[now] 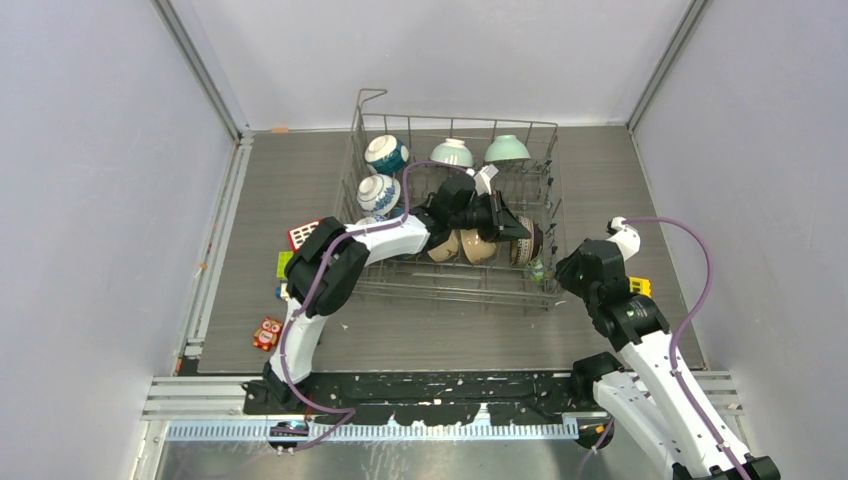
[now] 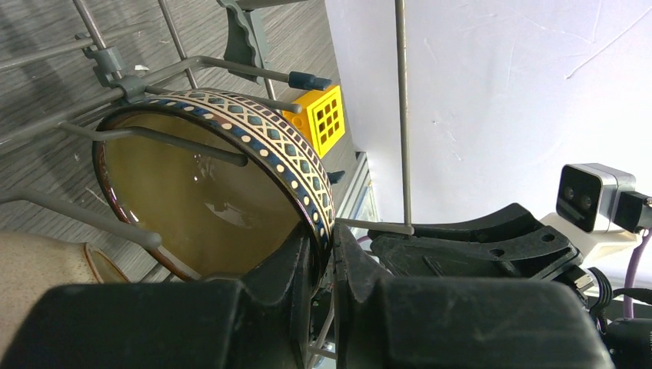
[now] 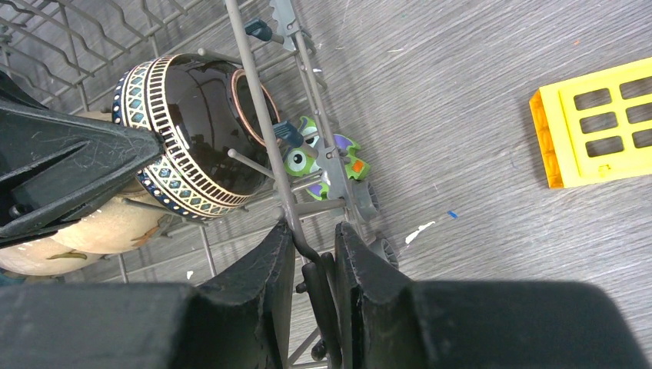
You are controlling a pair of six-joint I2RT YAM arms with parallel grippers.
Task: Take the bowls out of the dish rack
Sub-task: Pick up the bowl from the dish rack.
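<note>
The left end effector (image 2: 327,242) pinches the patterned bowl (image 2: 200,200) by its rim. The right end effector (image 3: 311,240) clamps the dish rack (image 3: 260,115).

The left arm (image 1: 390,238) and the right arm (image 1: 640,330) are built alike: glossy white link shells broken up by chunky matt black joint housings, each on a black base. A thin purple cable (image 1: 706,262) hangs loosely along each arm, from the base end to the wrist behind the jaws. The left gripper (image 2: 329,242) and right gripper (image 3: 311,231) each carry two thick black plastic fingers (image 3: 261,277), dull and criss-crossed with fine pale scratches, with inner faces curving gently to blunt tips. Behind the right jaws sits a small silver-grey camera box (image 2: 588,196) with two dark round lenses, mounted on a white bracket with a purple lead beside it.
</note>
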